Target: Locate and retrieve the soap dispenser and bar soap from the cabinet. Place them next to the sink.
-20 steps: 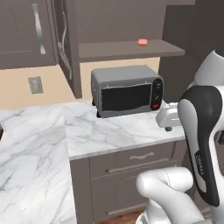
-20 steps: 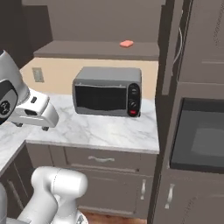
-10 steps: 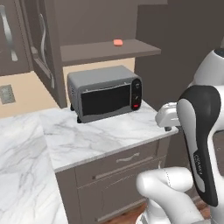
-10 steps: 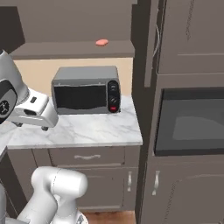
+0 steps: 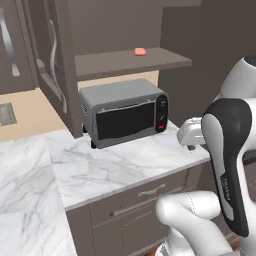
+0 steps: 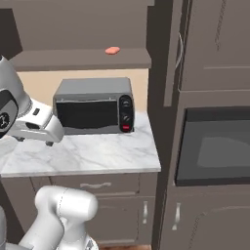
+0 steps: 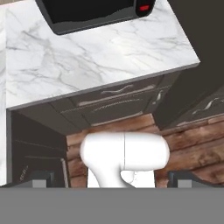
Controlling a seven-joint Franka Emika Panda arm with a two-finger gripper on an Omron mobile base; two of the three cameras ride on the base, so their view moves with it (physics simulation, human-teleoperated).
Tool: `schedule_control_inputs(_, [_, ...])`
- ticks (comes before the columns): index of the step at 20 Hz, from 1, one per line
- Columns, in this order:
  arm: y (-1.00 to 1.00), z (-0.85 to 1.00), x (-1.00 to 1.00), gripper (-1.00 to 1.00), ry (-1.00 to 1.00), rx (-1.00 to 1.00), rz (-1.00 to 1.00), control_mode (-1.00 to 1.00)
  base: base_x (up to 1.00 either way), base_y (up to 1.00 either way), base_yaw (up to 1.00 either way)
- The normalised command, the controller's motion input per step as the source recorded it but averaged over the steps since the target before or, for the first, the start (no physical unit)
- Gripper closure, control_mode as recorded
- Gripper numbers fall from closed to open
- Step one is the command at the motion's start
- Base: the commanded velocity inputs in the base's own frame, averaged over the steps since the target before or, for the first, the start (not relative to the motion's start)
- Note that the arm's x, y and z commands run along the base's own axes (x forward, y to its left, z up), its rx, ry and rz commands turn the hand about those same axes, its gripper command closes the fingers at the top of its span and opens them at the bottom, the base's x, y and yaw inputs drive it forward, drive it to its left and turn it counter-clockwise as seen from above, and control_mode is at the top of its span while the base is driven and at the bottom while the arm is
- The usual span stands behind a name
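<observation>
Marble counter (image 5: 115,165) under boxy grey toaster oven (image 5: 125,112), shelved pink bar soap (image 5: 140,51).

The salmon-pink bar soap (image 5: 140,51) lies flat on the cabinet (image 5: 150,61) shelf.

Grey toaster oven (image 5: 126,113) on marble counter (image 5: 100,167); built-in oven (image 6: 212,149), probably, at right.

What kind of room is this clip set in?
A simulated home kitchen: a grey toaster oven sits on a white marble counter under a dark brown cabinet shelf, and a built-in oven fills the tall unit alongside.
</observation>
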Motion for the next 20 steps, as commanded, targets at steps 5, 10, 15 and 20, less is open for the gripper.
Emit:
schedule_control_inputs(5, [0.00, 0.00, 0.00, -1.00, 0.00, 0.00, 0.00, 1.00, 0.64, 0.00, 0.00])
schedule_control_inputs(10, [0.00, 0.00, 0.00, -1.00, 0.00, 0.00, 0.00, 1.00, 0.69, -0.10, 0.00])
schedule_control_inputs(15, [0.00, 0.00, 0.00, -1.00, 0.00, 0.00, 0.00, 1.00, 0.64, -0.13, 0.01])
schedule_control_inputs(20, [0.00, 0.00, 0.00, -1.00, 0.00, 0.00, 0.00, 1.00, 0.69, -0.21, 0.02])
